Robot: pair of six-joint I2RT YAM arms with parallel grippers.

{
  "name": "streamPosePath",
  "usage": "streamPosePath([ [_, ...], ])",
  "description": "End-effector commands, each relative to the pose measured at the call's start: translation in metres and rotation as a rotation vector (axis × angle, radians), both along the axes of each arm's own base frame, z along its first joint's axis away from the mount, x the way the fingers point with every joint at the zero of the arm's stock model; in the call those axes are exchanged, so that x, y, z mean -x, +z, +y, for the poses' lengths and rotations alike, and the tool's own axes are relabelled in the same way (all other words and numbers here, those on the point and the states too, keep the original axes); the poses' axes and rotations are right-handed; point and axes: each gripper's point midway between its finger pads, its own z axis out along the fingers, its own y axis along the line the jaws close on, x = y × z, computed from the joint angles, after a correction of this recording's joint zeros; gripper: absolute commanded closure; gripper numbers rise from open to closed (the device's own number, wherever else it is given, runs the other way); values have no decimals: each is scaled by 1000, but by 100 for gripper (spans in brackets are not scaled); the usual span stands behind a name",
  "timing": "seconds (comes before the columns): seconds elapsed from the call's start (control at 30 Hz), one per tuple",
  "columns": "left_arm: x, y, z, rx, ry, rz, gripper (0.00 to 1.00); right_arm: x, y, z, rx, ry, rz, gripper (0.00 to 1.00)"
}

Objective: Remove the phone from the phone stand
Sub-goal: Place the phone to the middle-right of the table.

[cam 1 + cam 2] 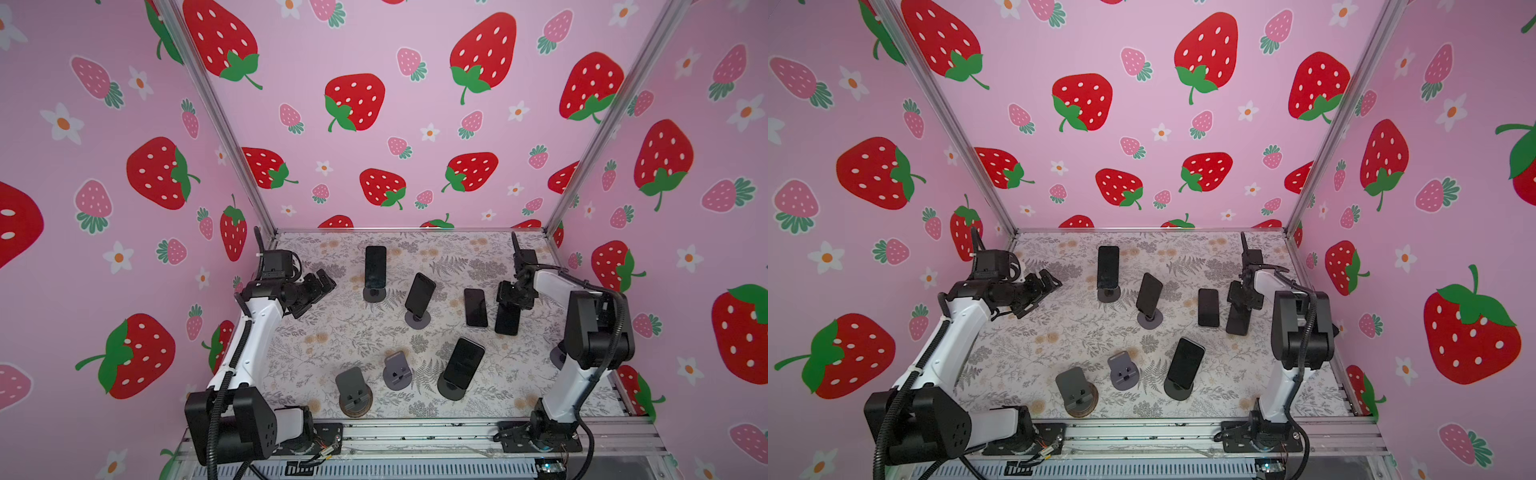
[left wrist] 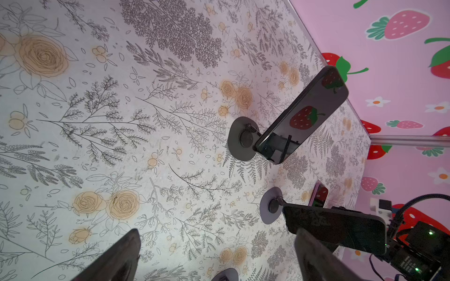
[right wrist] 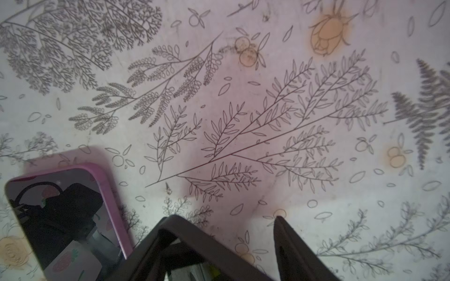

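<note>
Phone (image 1: pixel 507 323), dark and lying nearly flat off any stand, is clamped at its top end by the right gripper (image 1: pixel 512 304), just beside a purple-cased phone (image 1: pixel 476 307) lying flat on the floral table (image 1: pixel 332 340). Three other phones (image 1: pixel 420 293) lean on round stands (image 1: pixel 417 320) toward the middle, and two empty phone stands (image 1: pixel 353 392) sit near the front. Left gripper (image 1: pixel 318 296) hovers over the table's left side, jaws spread wide and holding nothing

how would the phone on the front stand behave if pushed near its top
The phone looks like a flat, rigid slab, so it should move as one piece rather than flex. It leans tall over a small round stand, so a push up high may tip both. Its screen looks smooth, so a tool could slip on it.
</note>
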Motion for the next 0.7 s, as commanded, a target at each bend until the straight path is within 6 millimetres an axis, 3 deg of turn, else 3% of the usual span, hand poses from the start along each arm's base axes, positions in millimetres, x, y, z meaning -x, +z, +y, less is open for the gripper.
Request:
streamPosePath([
  [0.0, 5, -4, -2, 8, -1, 4, 0, 4, -8, 0, -15, -7, 14, 37],
  [0.4, 6, -4, -4, 20, 3, 7, 0, -4, -10, 10, -47, 20, -9, 38],
  [0.67, 8, -2, -1, 5, 13, 3, 0, -9, 16, 13, -36, 26, -65, 35],
])
